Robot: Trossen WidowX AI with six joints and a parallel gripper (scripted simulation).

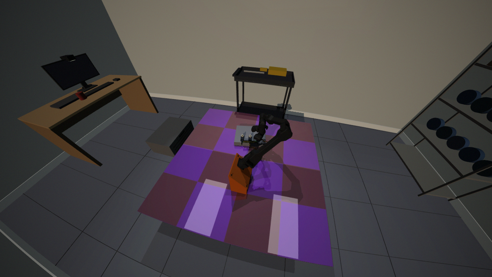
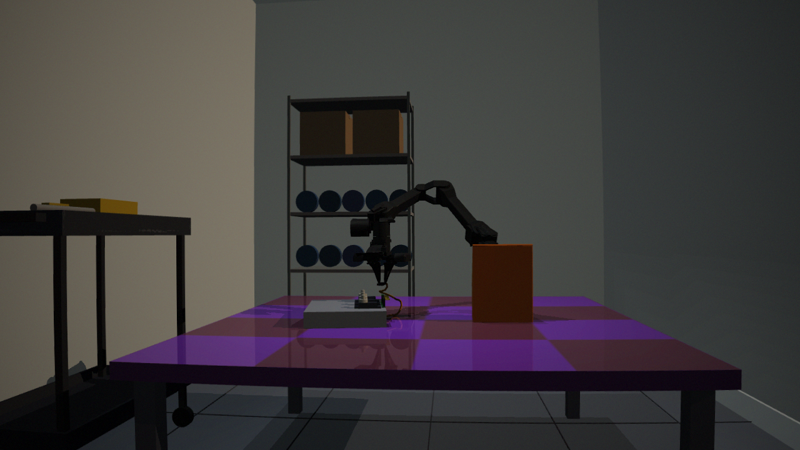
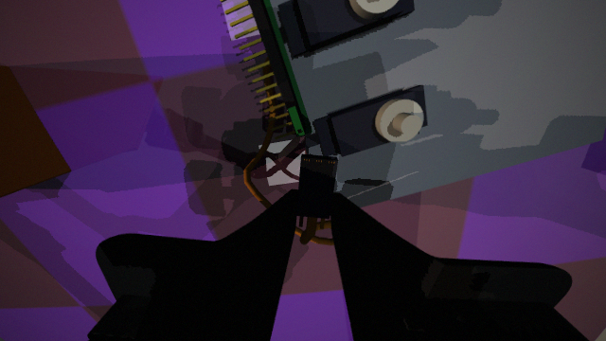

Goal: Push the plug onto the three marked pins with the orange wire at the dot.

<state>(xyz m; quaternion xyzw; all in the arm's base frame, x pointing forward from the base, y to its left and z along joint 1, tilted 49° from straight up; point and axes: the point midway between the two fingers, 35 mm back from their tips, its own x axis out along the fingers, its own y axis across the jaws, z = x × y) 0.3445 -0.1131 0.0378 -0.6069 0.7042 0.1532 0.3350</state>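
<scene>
High top and level exterior views share the table (wrist peers down close).

In your exterior view, the holder (image 1: 240,129) (image 2: 345,318) (image 3: 473,95) rests on the table (image 1: 216,206) (image 2: 425,379), left of the box (image 2: 502,283); the cart (image 2: 125,225) stands left of the table, the shelves (image 2: 289,195) behind it.
</scene>
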